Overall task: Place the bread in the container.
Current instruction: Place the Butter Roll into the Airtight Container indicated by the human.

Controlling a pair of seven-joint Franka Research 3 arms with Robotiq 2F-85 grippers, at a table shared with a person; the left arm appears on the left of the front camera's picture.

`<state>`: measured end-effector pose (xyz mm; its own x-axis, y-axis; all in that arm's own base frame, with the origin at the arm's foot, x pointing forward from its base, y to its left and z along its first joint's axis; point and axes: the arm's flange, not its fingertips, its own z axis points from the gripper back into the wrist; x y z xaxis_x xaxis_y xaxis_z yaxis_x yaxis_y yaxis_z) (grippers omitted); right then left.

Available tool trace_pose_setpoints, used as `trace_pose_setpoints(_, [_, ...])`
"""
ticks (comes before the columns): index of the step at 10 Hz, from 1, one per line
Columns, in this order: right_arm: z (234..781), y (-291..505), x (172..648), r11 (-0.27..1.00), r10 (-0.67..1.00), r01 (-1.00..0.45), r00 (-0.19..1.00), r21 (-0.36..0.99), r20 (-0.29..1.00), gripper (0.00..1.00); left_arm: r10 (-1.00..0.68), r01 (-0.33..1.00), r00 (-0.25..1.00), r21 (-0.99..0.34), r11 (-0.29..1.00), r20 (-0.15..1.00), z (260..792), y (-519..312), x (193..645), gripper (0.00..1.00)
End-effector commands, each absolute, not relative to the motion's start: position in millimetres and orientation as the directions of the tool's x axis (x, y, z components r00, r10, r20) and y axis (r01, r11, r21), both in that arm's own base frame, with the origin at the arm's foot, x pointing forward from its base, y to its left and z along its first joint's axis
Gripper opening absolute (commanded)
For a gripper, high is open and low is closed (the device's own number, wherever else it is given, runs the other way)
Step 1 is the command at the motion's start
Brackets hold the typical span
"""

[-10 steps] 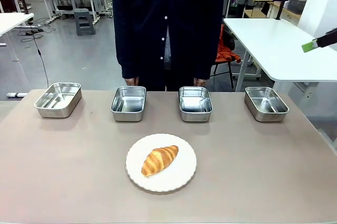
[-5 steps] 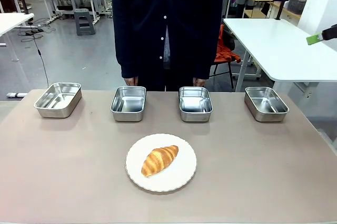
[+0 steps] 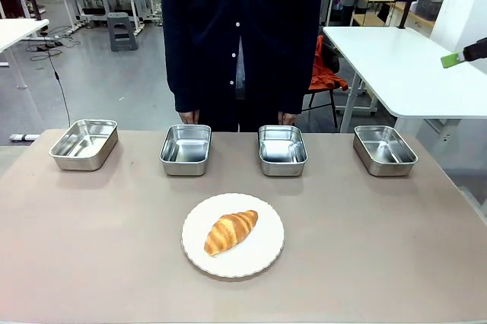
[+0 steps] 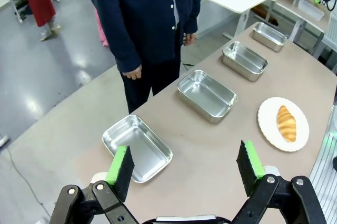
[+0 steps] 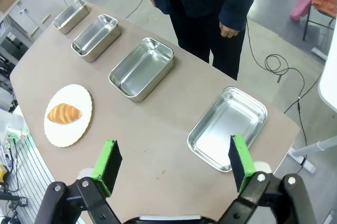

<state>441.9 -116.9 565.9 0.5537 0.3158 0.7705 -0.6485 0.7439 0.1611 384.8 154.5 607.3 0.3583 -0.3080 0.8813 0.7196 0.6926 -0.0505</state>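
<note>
The bread (image 3: 230, 231), a golden-brown croissant, lies on a round white plate (image 3: 266, 252) near the table's front middle. Four alike steel containers stand empty in a row behind it: far left (image 3: 84, 142), left middle (image 3: 186, 148), right middle (image 3: 282, 149) and far right (image 3: 385, 149). My left gripper (image 4: 184, 163) hangs open and empty high above the left end, over the nearest container (image 4: 137, 140), with the bread (image 4: 286, 123) far off. My right gripper (image 5: 174, 161) is open and empty above the right end container (image 5: 227, 128), and the bread (image 5: 64, 113) lies at its far left.
A person in a dark buttoned coat (image 3: 242, 35) stands at the far edge behind the two middle containers, hands (image 3: 190, 117) hanging down. One green fingertip (image 3: 451, 59) of my right gripper shows at the right edge. A white table (image 3: 396, 65) stands behind on the right.
The right gripper's green fingertip at the right edge has risen a little. Bread, plate, containers and person have not moved.
</note>
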Motion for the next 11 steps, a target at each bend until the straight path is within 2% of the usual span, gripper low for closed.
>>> trace_pose_setpoints(1, [565.7,-120.4,447.1,0.738,0.312,-0.656,0.542,0.16,0.781,1.0,-0.314,0.695,0.394,-0.057,0.716,0.864,605.1,147.9,383.4,1.0])
trace_pose_setpoints(2, [565.9,-116.9,441.9,0.744,0.316,-0.649,0.554,0.161,0.77,1.0,-0.308,0.72,0.358,-0.051,0.693,0.881,607.3,154.5,384.8,1.0])
trace_pose_setpoints(11, [565.9,-116.9,441.9,0.744,0.316,-0.649,0.554,0.161,0.77,1.0,-0.308,0.72,0.358,-0.051,0.693,0.881,607.3,154.5,384.8,1.0])
